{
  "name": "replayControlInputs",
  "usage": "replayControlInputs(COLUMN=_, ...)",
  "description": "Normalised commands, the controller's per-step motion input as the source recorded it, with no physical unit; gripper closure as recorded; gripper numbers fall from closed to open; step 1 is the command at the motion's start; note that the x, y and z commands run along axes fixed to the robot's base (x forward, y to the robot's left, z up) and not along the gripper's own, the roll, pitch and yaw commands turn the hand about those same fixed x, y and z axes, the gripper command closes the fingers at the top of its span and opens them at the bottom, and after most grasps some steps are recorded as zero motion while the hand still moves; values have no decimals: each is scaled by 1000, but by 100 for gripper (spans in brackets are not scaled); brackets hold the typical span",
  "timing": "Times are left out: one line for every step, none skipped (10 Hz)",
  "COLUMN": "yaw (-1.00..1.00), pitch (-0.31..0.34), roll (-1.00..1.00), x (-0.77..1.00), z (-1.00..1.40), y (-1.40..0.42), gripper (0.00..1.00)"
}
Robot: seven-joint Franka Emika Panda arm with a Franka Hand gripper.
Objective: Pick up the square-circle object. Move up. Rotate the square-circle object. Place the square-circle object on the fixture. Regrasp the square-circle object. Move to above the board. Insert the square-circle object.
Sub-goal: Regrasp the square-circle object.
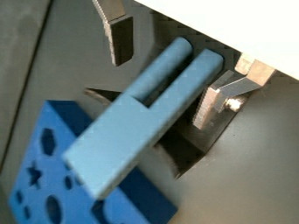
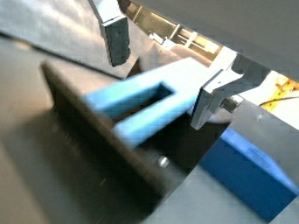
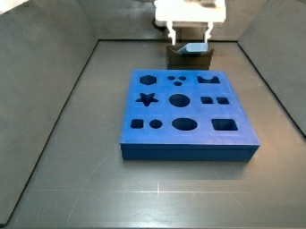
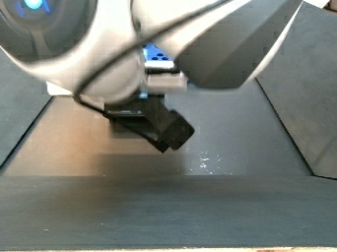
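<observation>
- Looking through both wrist views, I see the gripper (image 1: 170, 74) standing wide over the fixture (image 2: 111, 144), its flat silver fingers (image 1: 121, 35) clear of the piece on both sides.
- The square-circle object (image 1: 135, 122) is a matte pale-blue forked bar, lying in the dark fixture's notch and unheld.
- The board (image 3: 185, 114), a thick bright-blue slab with star, round and square cut-outs, sits just in front of the fixture (image 3: 189, 59).

No text, label, brand, number or sign can be read in any view: not on the board (image 3: 189, 114), the fixture (image 3: 189, 60), or the gripper (image 3: 191, 40) above it.
</observation>
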Motion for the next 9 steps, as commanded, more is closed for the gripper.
replayControlInputs(yaw=65, pitch=94, roll=20, x=-31, z=1000, y=-3, gripper=0)
replayControlInputs(yaw=39, pitch=121, roll=35, x=-38, z=1000, y=-2, gripper=0)
replayControlInputs(yaw=24, pitch=140, roll=41, x=-40, z=856, y=0, gripper=0)
replayControlInputs(yaw=8, pitch=154, roll=48, x=-31, z=682, y=3, gripper=0)
replayControlInputs(yaw=-17, pitch=168, roll=62, x=-25, z=444, y=4, gripper=0)
replayControlInputs(yaw=-31, pitch=170, roll=74, x=-26, z=266, y=5, gripper=0)
replayControlInputs(yaw=2, pitch=-122, roll=87, x=-1000, z=0, y=0, gripper=0)
replayControlInputs(yaw=-8, pitch=-170, roll=71, x=-1000, z=-20, y=-1, gripper=0)
replayControlInputs(yaw=-11, pitch=-208, roll=85, x=-1000, z=2, y=-3, gripper=0)
